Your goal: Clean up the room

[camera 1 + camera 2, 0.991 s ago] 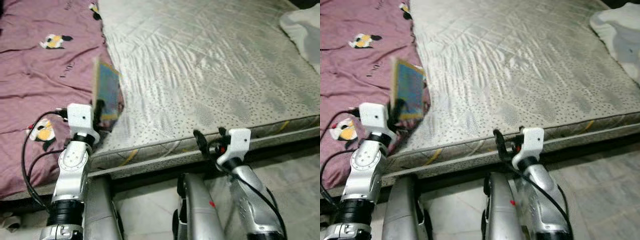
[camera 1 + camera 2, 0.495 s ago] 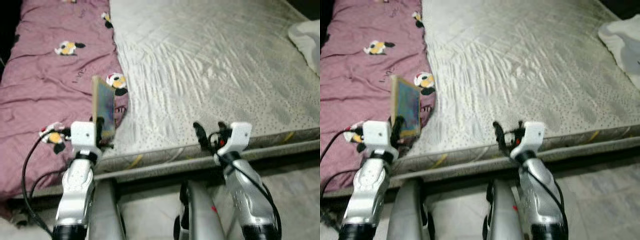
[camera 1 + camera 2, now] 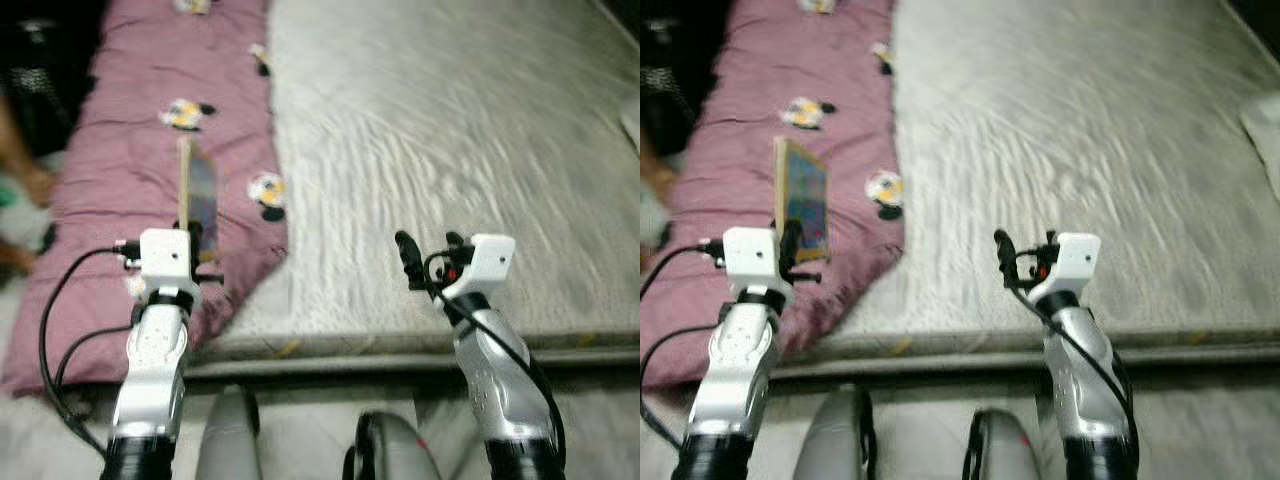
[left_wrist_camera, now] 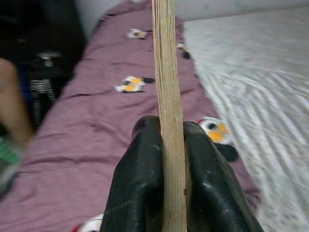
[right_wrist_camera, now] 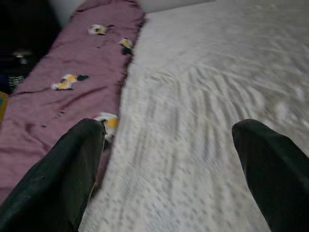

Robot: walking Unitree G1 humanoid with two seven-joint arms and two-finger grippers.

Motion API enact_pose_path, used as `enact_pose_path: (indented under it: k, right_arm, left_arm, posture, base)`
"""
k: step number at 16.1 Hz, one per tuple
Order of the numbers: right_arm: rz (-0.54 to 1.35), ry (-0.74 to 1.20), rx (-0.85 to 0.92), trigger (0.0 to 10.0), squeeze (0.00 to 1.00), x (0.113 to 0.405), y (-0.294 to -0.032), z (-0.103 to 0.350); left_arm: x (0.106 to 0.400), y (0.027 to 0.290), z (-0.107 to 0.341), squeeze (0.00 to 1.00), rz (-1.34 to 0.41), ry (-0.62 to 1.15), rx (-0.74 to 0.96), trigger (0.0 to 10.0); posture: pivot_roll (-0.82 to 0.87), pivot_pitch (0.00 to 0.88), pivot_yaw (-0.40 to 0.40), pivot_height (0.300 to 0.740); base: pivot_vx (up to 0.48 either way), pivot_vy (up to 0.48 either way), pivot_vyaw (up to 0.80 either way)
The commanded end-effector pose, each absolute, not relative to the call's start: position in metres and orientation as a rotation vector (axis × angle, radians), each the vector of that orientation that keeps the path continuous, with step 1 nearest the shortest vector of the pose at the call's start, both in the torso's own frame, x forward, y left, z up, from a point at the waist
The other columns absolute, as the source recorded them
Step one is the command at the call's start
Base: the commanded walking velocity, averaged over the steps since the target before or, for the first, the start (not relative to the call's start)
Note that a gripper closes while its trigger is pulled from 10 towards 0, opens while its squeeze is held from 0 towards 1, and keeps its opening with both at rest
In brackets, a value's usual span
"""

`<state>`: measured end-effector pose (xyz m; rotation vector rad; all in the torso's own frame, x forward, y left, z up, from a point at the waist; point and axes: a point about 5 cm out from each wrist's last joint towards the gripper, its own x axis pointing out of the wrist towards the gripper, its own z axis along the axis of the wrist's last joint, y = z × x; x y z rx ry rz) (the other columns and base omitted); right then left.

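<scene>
Book [image 3: 802,197] upright, clamped in raised left gripper [image 4: 171,169] over purple blanket [image 3: 120,190]; right gripper [image 5: 174,164] fingers apart above mattress [image 3: 450,150].

A: Head views: condition? 
B: Motion blur throughout; the mattress [image 3: 450,150] quilting is smeared. Light is dim and flat, with a dark top-left corner.

A: Wrist views? 
B: Soft background focus. The near black fingers [image 5: 72,169] are fairly sharp, backgrounds shadowed.

Two silver, segmented metal arms. Each wrist ends in a white boxy housing. Left gripper [image 4: 173,193]: black, rounded, glossy fingers. Right gripper [image 5: 171,169]: same black fingers. Black cables loop from both wrists; red mark on the right housing.
</scene>
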<state>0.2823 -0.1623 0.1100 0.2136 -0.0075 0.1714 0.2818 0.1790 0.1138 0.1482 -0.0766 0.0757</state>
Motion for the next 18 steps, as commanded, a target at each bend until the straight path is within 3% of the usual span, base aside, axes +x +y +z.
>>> enact_pose_path:
  k: [1,18]
  right_arm:
    - [0.157,-0.005,0.208,10.0,0.0,0.282,-0.166,0.109]
    - [0.036,0.002,0.143,10.0,0.0,0.278,-0.181,0.102]
  left_arm:
    - [0.28,0.18,0.121,0.0,0.094,-0.112,0.17,10.0]
    - [0.275,0.166,0.113,0.0,0.017,-0.078,0.168,10.0]
  posture:
    - [0.0,0.117,-0.025,0.74]
    - [-0.01,0.12,-0.026,0.74]
  base:
    - [0.0,0.0,0.0]
    - [0.0,0.0,0.0]
